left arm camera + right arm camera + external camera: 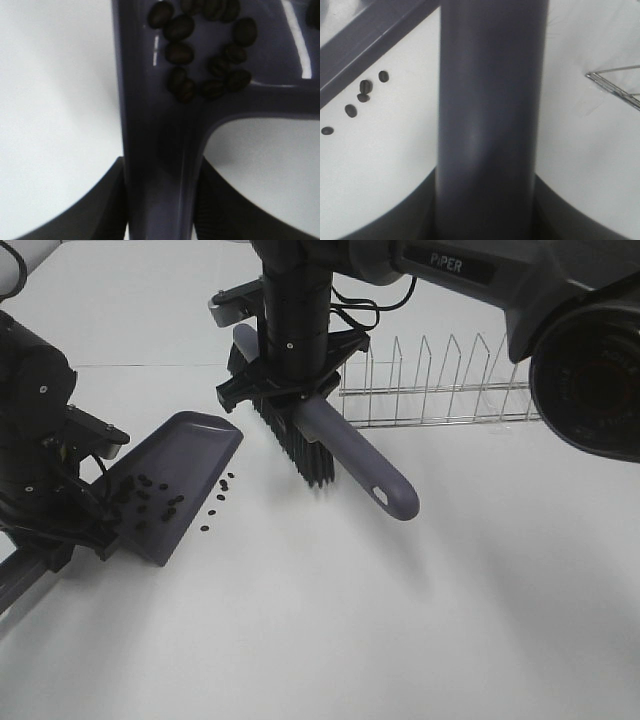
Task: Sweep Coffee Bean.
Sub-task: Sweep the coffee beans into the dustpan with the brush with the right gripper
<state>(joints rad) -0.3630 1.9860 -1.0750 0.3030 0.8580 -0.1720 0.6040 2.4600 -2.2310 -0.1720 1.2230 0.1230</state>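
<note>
My left gripper [160, 210] is clamped on the dustpan [190, 455] handle. The pan sits near the table's [420, 620] left edge. My right gripper [290, 390] is clamped on the brush [360, 465] handle, bristles [300, 455] pointing down. Coffee beans [140, 498]: most are inside the pan towards its handle end, and a few strays [218, 496] lie on the table just off its lip, between lip and bristles.

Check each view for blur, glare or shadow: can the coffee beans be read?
Exterior high: even light, soft shadow of the brush on the table, coffee beans legible. Left wrist: beans in the dustpan are fairly sharp, with a white glare streak on its floor. Right wrist: the brush handle is blurred and fills the middle; beans beside it read clearly.
</note>
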